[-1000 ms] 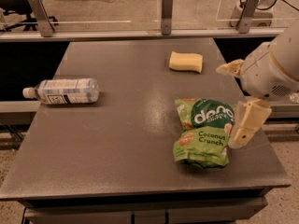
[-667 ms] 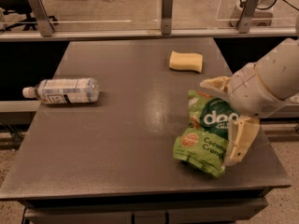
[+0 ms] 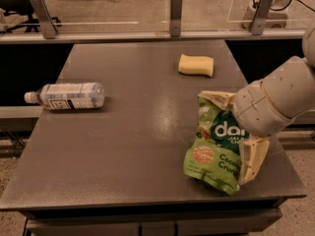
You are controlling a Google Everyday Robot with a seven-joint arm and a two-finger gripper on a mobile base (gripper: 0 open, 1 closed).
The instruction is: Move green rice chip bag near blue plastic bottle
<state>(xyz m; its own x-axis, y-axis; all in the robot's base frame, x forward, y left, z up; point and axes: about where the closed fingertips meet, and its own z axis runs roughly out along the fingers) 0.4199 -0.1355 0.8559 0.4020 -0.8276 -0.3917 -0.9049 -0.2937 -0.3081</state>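
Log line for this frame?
gripper: closing on green rice chip bag, front right | bag: tilted up | blue plastic bottle: lying left | yellow sponge: rear

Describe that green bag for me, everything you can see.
The bag is a crinkly green snack pouch with a white logo, partly hidden lettering and an orange chip picture. It stands tilted at the front right of the table, with its bottom edge near the surface. The gripper is closing on it, with cream jaws along its top and right side.
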